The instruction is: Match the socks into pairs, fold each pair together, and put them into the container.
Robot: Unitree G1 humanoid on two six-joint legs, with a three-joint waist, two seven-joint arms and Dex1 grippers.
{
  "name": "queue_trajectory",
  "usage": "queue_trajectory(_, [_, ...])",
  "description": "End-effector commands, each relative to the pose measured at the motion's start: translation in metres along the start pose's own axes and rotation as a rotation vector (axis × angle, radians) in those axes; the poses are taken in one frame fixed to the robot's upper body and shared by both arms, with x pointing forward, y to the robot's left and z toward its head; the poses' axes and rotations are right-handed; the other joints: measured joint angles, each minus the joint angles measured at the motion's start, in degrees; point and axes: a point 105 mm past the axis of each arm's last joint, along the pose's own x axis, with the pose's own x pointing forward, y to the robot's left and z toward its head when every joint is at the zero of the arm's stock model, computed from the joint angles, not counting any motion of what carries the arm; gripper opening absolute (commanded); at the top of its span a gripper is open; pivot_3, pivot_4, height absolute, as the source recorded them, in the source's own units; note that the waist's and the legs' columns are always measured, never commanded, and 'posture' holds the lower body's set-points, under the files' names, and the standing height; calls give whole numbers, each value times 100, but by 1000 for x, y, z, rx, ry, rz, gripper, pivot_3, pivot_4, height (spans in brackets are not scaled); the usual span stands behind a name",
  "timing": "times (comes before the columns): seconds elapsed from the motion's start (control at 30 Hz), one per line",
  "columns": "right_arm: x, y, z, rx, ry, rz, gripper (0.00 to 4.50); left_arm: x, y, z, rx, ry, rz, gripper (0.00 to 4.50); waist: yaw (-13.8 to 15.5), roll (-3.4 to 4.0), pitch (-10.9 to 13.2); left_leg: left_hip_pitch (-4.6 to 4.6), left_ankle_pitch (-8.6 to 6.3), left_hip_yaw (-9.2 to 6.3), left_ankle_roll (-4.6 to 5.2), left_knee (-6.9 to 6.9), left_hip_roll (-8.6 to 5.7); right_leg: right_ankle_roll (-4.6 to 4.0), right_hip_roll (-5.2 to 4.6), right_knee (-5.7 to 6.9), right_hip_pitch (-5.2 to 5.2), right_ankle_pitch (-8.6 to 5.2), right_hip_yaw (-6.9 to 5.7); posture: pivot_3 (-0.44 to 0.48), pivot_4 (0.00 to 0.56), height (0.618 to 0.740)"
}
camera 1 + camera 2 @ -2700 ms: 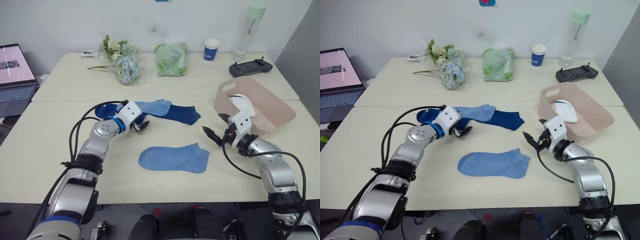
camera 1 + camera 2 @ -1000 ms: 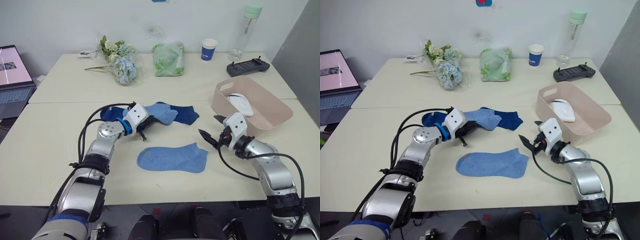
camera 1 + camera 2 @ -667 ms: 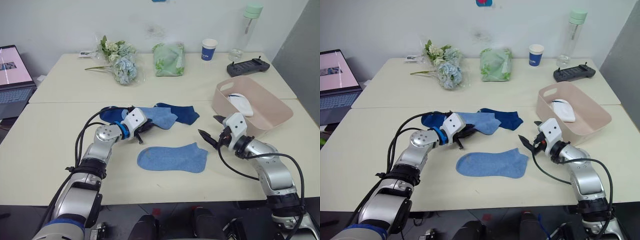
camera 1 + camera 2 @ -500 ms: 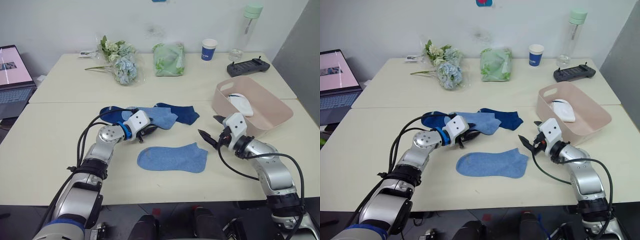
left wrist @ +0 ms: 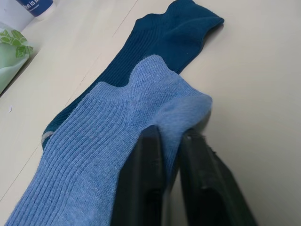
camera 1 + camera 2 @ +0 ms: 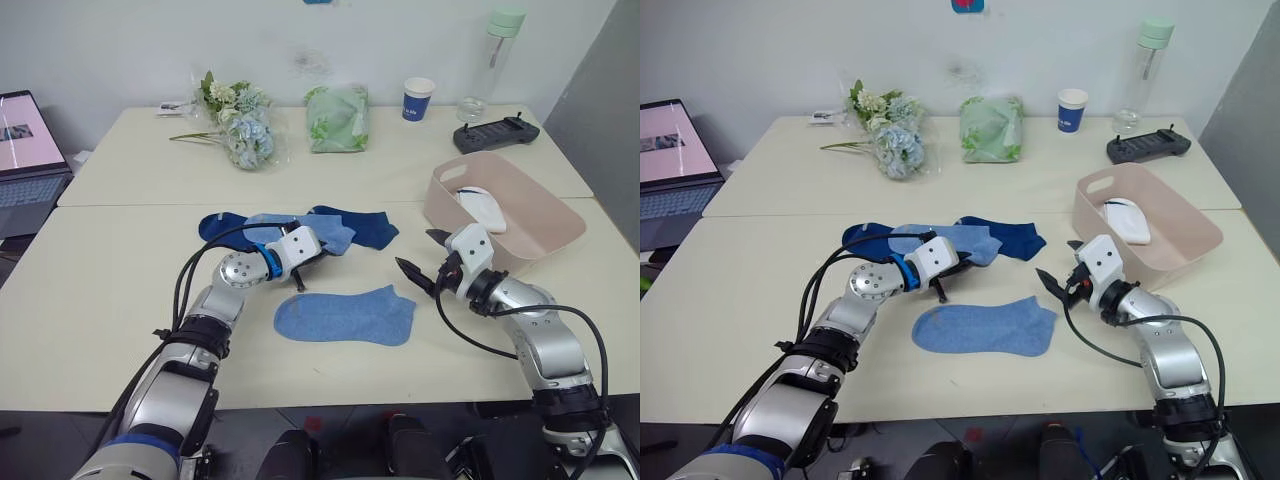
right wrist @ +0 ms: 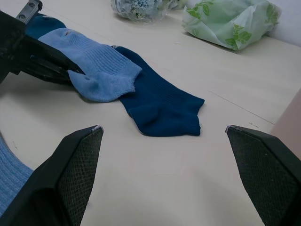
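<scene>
My left gripper (image 5: 170,137) is shut on the edge of a light blue sock (image 6: 305,226) that lies across the two dark navy socks (image 6: 365,226) (image 6: 213,226) near the table's middle. In front of them a second light blue sock (image 6: 346,315) lies flat. My right gripper (image 6: 415,252) hovers open just right of that flat sock, holding nothing. To its right stands the pink container (image 6: 575,222) with a white sock (image 6: 481,206) inside.
Along the table's far edge are a bunch of flowers (image 6: 240,128), a pale green bag (image 6: 340,117), a blue paper cup (image 6: 417,98), a bottle (image 6: 500,50) and a black controller (image 6: 495,133). A laptop (image 6: 25,150) sits at far left.
My left gripper has moved right along the sock pile and now pinches the light blue sock's edge. The right arm has not moved.
</scene>
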Motion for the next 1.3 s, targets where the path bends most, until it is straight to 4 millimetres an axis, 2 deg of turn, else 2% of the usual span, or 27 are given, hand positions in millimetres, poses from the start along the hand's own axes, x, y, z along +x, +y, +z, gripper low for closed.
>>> queue_trajectory(0.03, [-1,-3,11,-16,-39,-4,4500,-8,14,23,-25,-101,28,17,-1,0,0,0,0,0,0,0,0,0,0,0,0,0,1,0,150,740])
queue_trajectory(0.17, [-1,-3,12,-18,-40,3,4500,-19,12,37,-80,-162,8,17,-6,0,0,0,0,-2,0,0,1,0,0,0,0,0,2,0,150,740])
queue_trajectory(0.23, [-3,-6,15,-7,-48,-2,4500,-26,0,56,-181,-251,-41,17,-15,0,0,0,0,-1,0,-2,6,0,0,-1,-2,0,5,0,150,740])
queue_trajectory(0.3, [-4,-9,16,1,-50,-2,4500,-28,-21,70,-257,-289,-124,17,-14,0,0,0,0,-2,0,-2,14,0,-1,0,-2,0,7,0,150,740])
queue_trajectory(0.4, [-4,-12,16,13,-45,4,4500,-23,-54,69,-266,-236,-234,17,-10,1,-1,5,0,-2,0,0,13,0,-3,0,5,0,7,0,150,740])
queue_trajectory(0.57, [-3,-15,16,32,-33,10,4500,-11,-75,56,-243,-147,-275,17,-2,1,-1,6,0,0,1,0,1,0,0,0,7,0,6,0,150,740])
queue_trajectory(0.67, [-3,-13,17,51,-31,22,4500,-14,-74,58,-267,-149,-294,605,-7,1,-1,5,0,0,1,-2,5,-1,2,0,3,0,6,0,150,740])
queue_trajectory(0.77, [-3,-11,16,58,-20,42,4500,-28,-72,57,-266,-115,-355,1471,-22,1,-1,6,0,1,1,-3,8,-1,4,1,3,0,7,0,150,740])
queue_trajectory(0.9, [-4,-7,14,83,-1,65,4500,-43,-65,50,-273,-48,-372,2652,-10,1,-1,6,0,0,1,-4,9,-1,5,-1,4,0,7,0,150,740])
queue_trajectory(0.97, [-5,0,11,139,24,92,4500,-52,-50,49,-315,-41,-345,3271,-9,1,-1,5,0,-1,1,-3,8,-1,4,-1,5,0,7,0,150,740])
queue_trajectory(1.03, [-6,7,1,178,95,106,4500,-58,-21,45,-354,-49,-223,3271,-5,1,0,4,0,-3,1,-3,10,-1,4,-1,4,0,5,0,150,740])
queue_trajectory(1.13, [-5,10,-3,218,123,86,4500,-64,22,24,-386,-19,47,3271,0,1,-1,5,0,-6,1,-1,11,-1,4,0,5,0,2,0,150,740])
queue_trajectory(1.23, [-5,20,-3,225,134,119,4500,-75,40,7,-483,-18,177,3271,-19,2,-1,7,0,0,1,-2,9,-1,4,0,2,0,7,0,150,740])
queue_trajectory(1.3, [-5,24,-4,221,145,131,4500,-78,42,2,-509,-14,210,3271,-12,2,-1,3,0,-1,0,-5,10,-1,4,-3,-4,0,6,0,150,740])
